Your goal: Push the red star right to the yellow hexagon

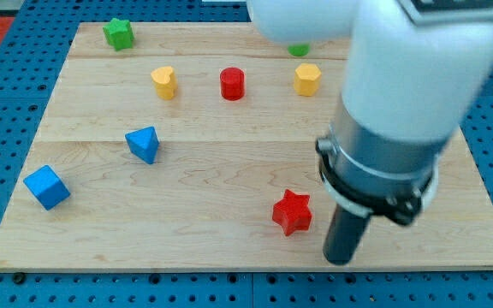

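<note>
At least eight blocks lay spread on the wooden board [229, 171] when I looked across it from the view's left. Farthest left sat a blue cube [46, 186], low on the board near its left edge. Up at the top left was a green star [119, 33]. Right of the cube and a little higher stood a blue pyramid-like block [144, 144], and above that a yellow heart-shaped block [164, 82]. A red cylinder [232, 83] stood upright near the middle of the upper row. Lower down, right of centre, the red star [292, 211] lay near the board's bottom edge, well apart from the yellow hexagon [307, 79], which sat above it in the upper row, to the cylinder's right. A scrap of something green [298, 50] showed just above the hexagon, mostly hidden behind my arm. My tip [341, 258] held nothing, being a bare rod; it stood just beside the red star, on its right and slightly lower, with a narrow gap between them.
</note>
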Controlling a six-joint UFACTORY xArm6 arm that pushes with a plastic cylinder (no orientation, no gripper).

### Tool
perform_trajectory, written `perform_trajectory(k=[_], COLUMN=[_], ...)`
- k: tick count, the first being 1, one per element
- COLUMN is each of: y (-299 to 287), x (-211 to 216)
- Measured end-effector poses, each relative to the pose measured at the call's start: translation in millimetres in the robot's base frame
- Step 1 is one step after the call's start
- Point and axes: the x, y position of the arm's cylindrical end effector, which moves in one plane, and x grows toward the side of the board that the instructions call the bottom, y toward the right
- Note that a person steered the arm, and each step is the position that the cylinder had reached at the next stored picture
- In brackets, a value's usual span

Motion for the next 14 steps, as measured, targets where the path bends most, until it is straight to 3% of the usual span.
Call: perform_trajectory(k=[1, 2, 6, 7, 8, 10, 11, 12, 14], y=[-71, -73, 78, 93, 82, 23, 16, 32, 69], x=[-17, -57, -76, -113, -144, -133, -161, -185, -193])
